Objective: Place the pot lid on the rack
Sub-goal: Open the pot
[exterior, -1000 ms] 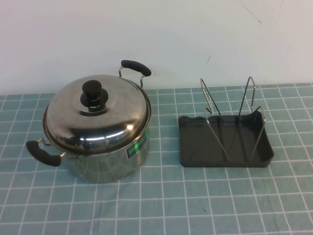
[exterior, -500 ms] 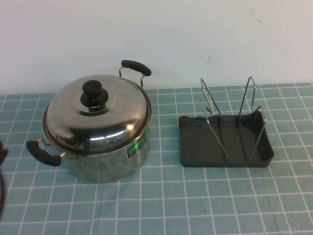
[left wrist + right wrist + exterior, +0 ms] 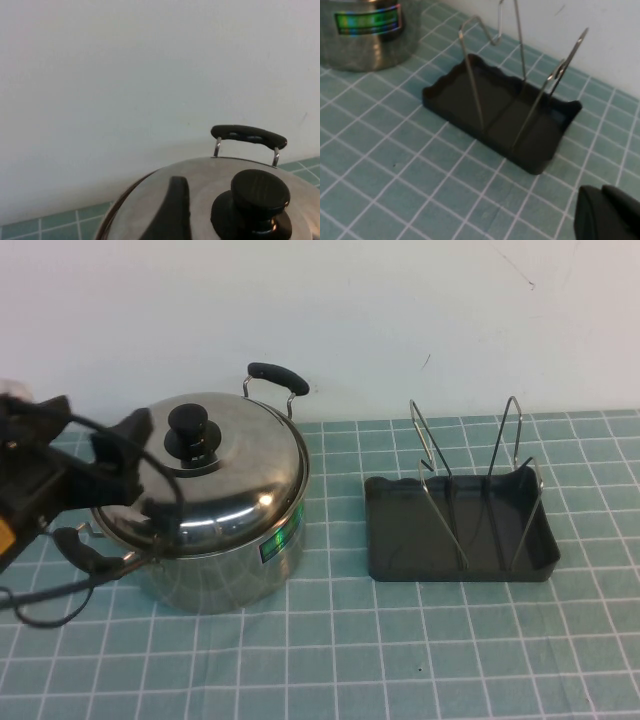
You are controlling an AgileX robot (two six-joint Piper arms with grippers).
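Observation:
The shiny domed pot lid (image 3: 235, 470) with its black knob (image 3: 193, 430) sits on the steel pot (image 3: 215, 565) at the left of the table. My left gripper (image 3: 128, 455) is open and hovers over the lid's left side, just left of the knob and not touching it. In the left wrist view one finger (image 3: 172, 210) shows beside the knob (image 3: 260, 197) on the lid (image 3: 200, 185). The dark grey rack (image 3: 395, 540) with wire loops stands empty to the right. My right gripper (image 3: 606, 214) is shut, well above the mat near the rack (image 3: 445, 100); it is outside the high view.
The pot has two black handles, one at the back (image 3: 278, 373) and one at the front left (image 3: 85, 552) under my left arm. A white wall rises close behind the table. The green grid mat (image 3: 400, 650) lies open in front.
My left arm has come in from the left edge and now reaches over the lid's left side. The pot, lid and rack have not moved.

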